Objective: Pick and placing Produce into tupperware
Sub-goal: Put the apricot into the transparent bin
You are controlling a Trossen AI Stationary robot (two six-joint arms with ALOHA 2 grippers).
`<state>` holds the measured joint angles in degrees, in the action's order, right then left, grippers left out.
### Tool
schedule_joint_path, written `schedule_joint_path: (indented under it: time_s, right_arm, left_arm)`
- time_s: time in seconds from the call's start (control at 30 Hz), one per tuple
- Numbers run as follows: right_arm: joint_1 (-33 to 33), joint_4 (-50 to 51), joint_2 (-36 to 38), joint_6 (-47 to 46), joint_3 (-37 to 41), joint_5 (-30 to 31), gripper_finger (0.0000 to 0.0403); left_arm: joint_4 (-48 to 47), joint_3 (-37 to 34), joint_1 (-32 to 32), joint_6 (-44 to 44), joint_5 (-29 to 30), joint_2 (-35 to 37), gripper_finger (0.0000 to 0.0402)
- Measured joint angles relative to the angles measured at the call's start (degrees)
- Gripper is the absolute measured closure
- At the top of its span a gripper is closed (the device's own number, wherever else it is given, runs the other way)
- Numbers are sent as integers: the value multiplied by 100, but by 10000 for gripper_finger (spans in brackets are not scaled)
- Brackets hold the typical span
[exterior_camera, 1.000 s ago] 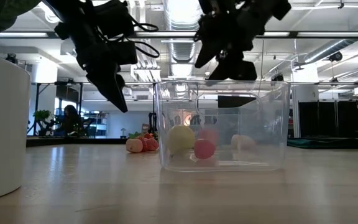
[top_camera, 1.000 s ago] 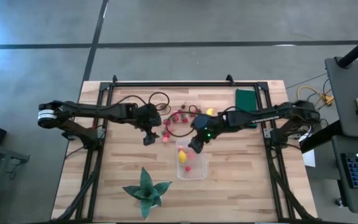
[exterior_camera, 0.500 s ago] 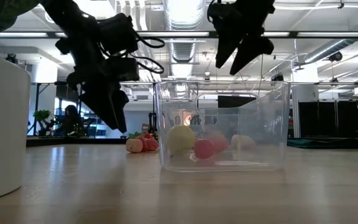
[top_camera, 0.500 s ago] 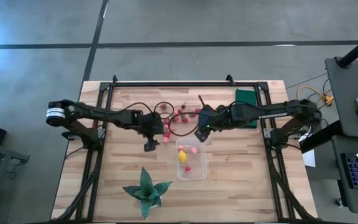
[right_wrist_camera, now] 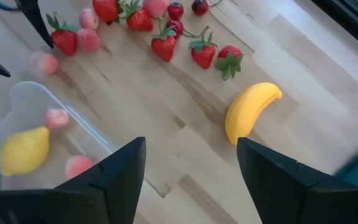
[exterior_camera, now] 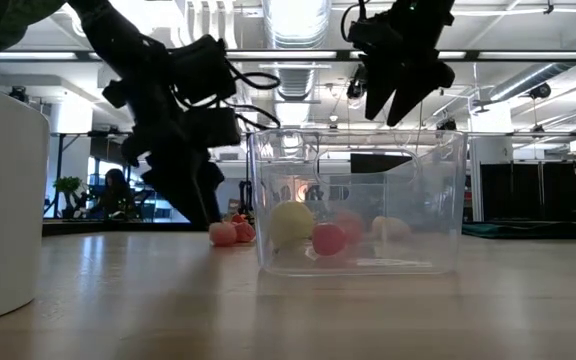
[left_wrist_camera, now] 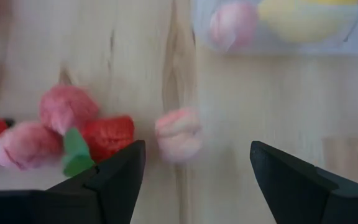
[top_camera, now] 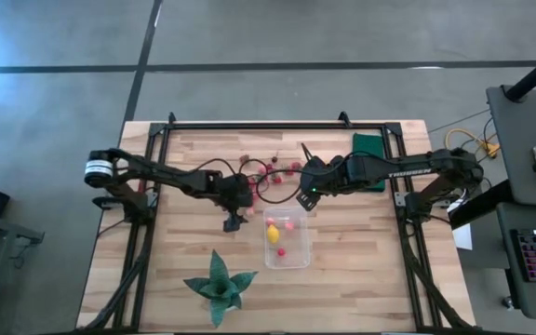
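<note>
**Operator:** Produce status and location?

**Technician:** A pale pink piece [left_wrist_camera: 178, 134] lies loose on the table [top_camera: 361, 251], just beside the tupperware [top_camera: 287, 239], between it and the red strawberry cluster [right_wrist_camera: 160, 37]. The container already holds a lemon [right_wrist_camera: 23, 150] and a few pink pieces. The banana [right_wrist_camera: 248, 111] lies apart on the bare wood, off the right end of the cluster.

**Operator:** Which arm is nearer the pink piece?

**Technician:** The left gripper [left_wrist_camera: 194, 165]. It is low over the table, jaws spread and empty, with the piece centred in the gap just ahead of the fingertips. The piece is roundish, so no long axis constrains the approach.

**Operator:** And the right gripper?

**Technician:** The right gripper [right_wrist_camera: 188, 165] hangs above the table near the container's far end, jaws spread, holding nothing. The banana lies just ahead of it, its long axis running obliquely to the jaw gap; a wrist turn is probably required before closing.
</note>
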<state>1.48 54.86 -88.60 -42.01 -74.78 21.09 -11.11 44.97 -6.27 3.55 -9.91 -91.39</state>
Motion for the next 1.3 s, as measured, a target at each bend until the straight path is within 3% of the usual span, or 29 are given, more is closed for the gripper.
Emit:
schedule_joint_path:
  time_s: [0.47, 1.1, 1.3]
  right_arm:
    - [-114, 47, 0, 49, 9, 13, 158]
    - [-114, 62, 0, 61, 13, 41, 158]
    - [-114, 60, 9, 47, 13, 40, 158]
  left_arm:
    - [663, 14, 0, -24, 144, -199, 192]
    - [462, 21, 0, -16, 118, -232, 308]
    - [394, 237, 0, 39, 149, -120, 316]
